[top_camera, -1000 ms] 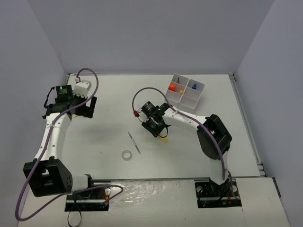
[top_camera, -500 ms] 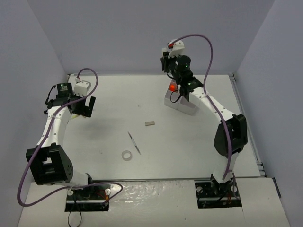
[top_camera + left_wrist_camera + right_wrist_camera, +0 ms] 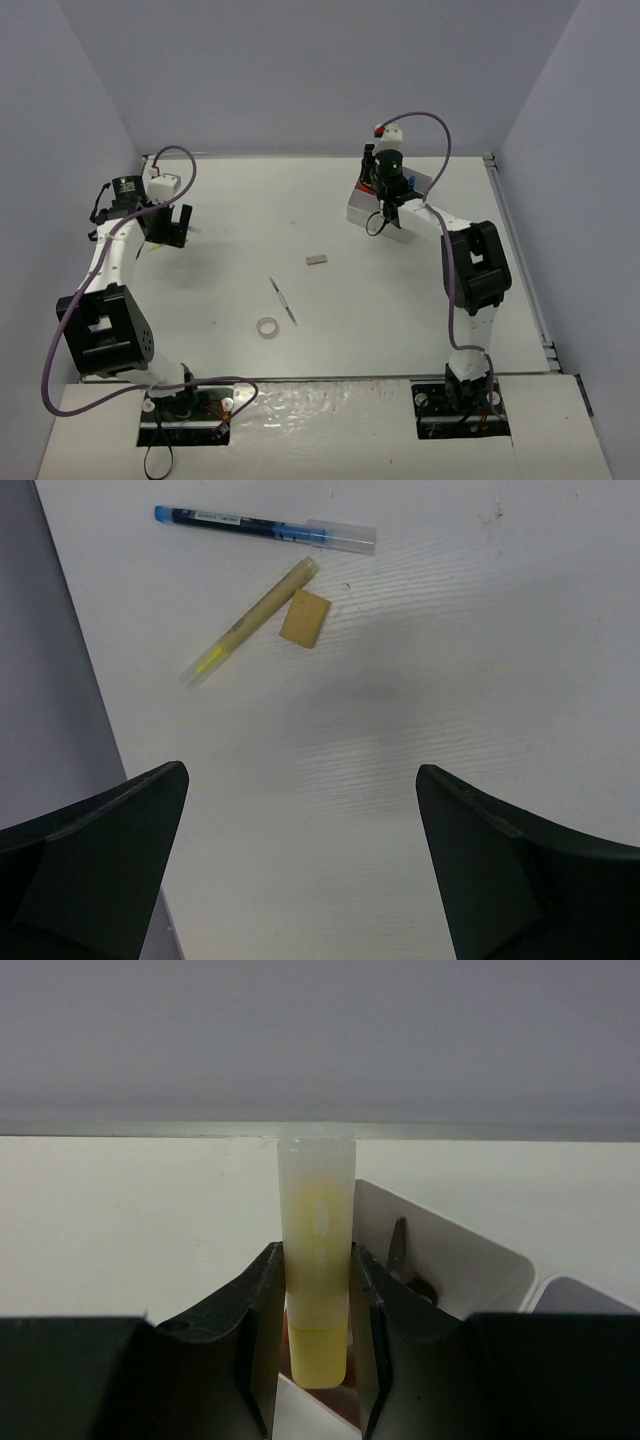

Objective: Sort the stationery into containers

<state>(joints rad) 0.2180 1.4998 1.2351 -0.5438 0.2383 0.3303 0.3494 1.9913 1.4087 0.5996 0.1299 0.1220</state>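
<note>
Top view: right hand (image 3: 383,198) over tray (image 3: 358,212); left hand (image 3: 172,226) far off across desk (image 3: 400,300).
Left wrist: left hand spread; blue pen (image 3: 265,527), yellow pen (image 3: 255,618), tan block (image 3: 305,618) ahead of fingers.
Right wrist: right hand pinching yellow bar (image 3: 318,1260) upright between fingers; tray just beyond.

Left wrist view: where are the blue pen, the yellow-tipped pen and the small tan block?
blue pen (image 3: 265,526), left wrist view, middle of its barrel.
yellow-tipped pen (image 3: 252,620), left wrist view, middle of its barrel.
small tan block (image 3: 305,618), left wrist view, centre of its top face.
</note>
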